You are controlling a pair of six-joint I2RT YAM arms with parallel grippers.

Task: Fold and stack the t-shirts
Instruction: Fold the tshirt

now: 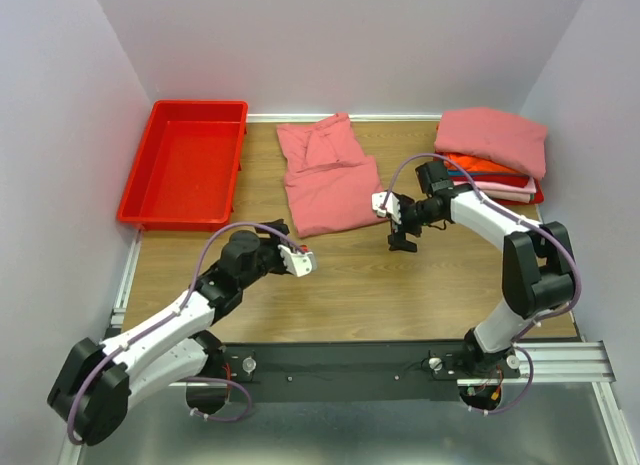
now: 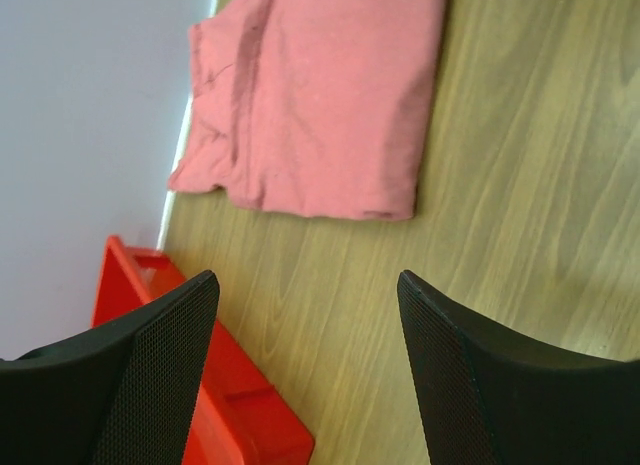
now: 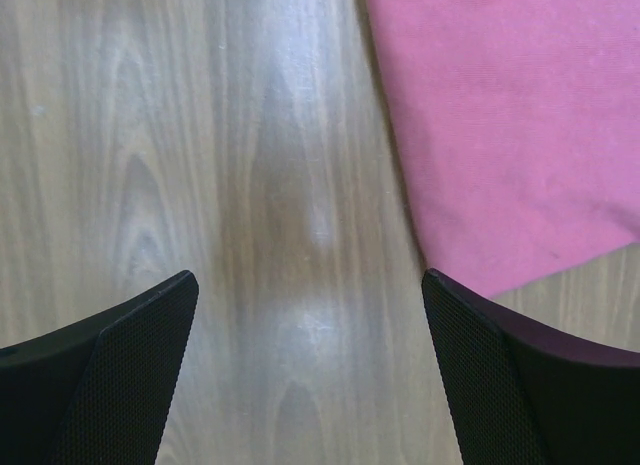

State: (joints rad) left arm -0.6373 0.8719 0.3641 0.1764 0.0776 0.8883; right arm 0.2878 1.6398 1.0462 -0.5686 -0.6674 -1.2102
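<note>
A salmon-pink t-shirt lies partly folded at the back middle of the table, also in the left wrist view. At the back right, several folded t-shirts sit in a stack with a pink one on top and orange and red ones under it. My left gripper hovers open over bare wood, a short way in front of the pink shirt. My right gripper is open just off the shirt's near right corner, with nothing between its fingers.
A red plastic bin stands at the back left; its corner shows beside my left fingers. Lilac walls close in the back and both sides. Wooden tabletop stretches between the arms.
</note>
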